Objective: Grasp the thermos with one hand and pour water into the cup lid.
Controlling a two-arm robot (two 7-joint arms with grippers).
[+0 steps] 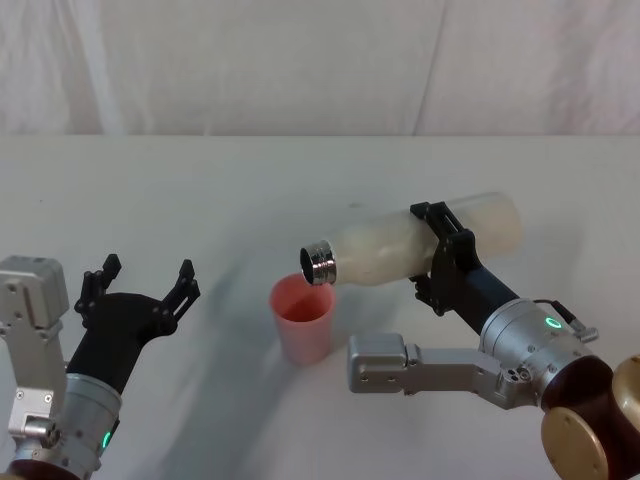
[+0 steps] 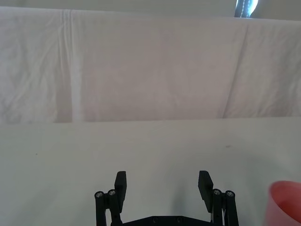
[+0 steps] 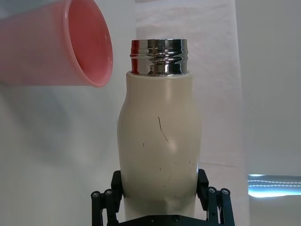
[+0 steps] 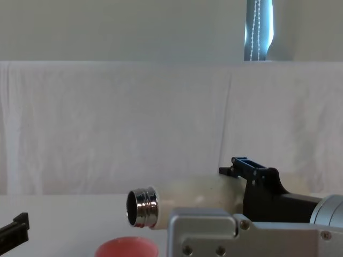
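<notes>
We see the right end effector point(image 1: 447, 262) clamped around the thermos point(image 1: 415, 243), tipped nearly level so its steel neck overhangs the cup lid point(image 1: 303, 318) below for pouring; the left end effector point(image 1: 140, 287) waits spread open.

The cup lid point(image 1: 303, 318) stands on the table point(image 1: 240, 190), near its middle. The thermos point(image 1: 420, 243) lies tipped on its side above and to the right, neck just over the lid's rim, clamped in the right gripper point(image 1: 440, 255). The left gripper point(image 1: 140, 290) hovers left of the lid, fingers spread.
</notes>
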